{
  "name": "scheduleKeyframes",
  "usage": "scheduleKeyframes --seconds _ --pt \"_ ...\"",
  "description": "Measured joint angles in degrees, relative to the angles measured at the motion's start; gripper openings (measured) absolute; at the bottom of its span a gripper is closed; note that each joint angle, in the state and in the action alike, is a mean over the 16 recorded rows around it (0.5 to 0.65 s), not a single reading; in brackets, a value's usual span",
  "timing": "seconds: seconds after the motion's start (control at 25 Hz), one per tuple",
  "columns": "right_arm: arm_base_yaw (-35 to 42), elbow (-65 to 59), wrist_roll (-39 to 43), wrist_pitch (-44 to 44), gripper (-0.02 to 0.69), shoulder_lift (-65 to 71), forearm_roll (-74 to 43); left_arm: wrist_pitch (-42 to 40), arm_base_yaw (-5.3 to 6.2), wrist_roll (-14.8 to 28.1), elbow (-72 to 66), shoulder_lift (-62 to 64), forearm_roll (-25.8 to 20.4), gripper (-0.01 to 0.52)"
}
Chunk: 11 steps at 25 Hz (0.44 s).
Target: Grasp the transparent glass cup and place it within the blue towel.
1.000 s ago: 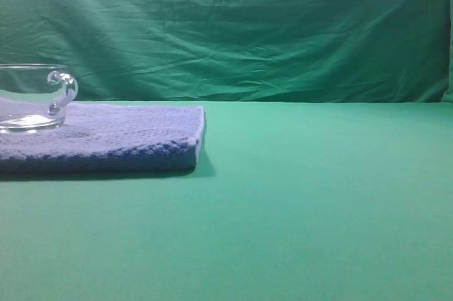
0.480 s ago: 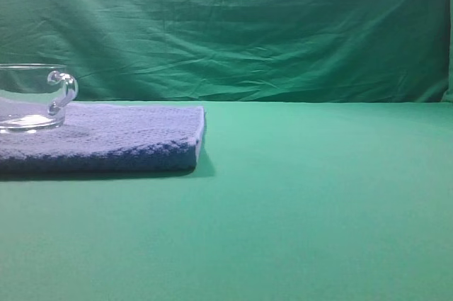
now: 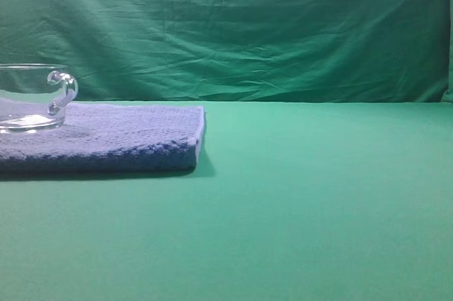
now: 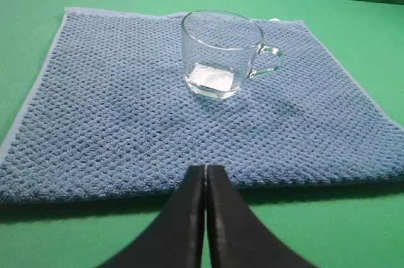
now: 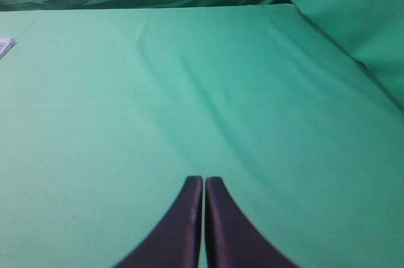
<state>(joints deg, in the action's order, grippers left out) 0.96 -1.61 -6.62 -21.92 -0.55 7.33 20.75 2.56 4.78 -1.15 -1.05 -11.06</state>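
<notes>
Exterior high: transparent glass cup [image 3: 28, 99] sits upright on the blue towel [image 3: 120, 134] at far left, handle to the right; green table cloth [image 3: 318, 195] and green backdrop [image 3: 248, 25] around. No arms visible.

Left wrist: left gripper [image 4: 206, 173] clenched, holding nothing, over the towel's near edge; cup [image 4: 221, 53] upright on towel [image 4: 113, 110], apart from it.

Right wrist: right gripper [image 5: 204, 183] clenched, holding nothing, above bare green cloth [image 5: 189, 91].
</notes>
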Motion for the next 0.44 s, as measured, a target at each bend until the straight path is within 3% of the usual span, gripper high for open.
scheduleKeyframes --seconds 0.44 --pt "0.0 0.0 0.0 0.0 0.000 0.0 0.0 0.0 0.00 0.0 0.0 0.0 0.0 0.000"
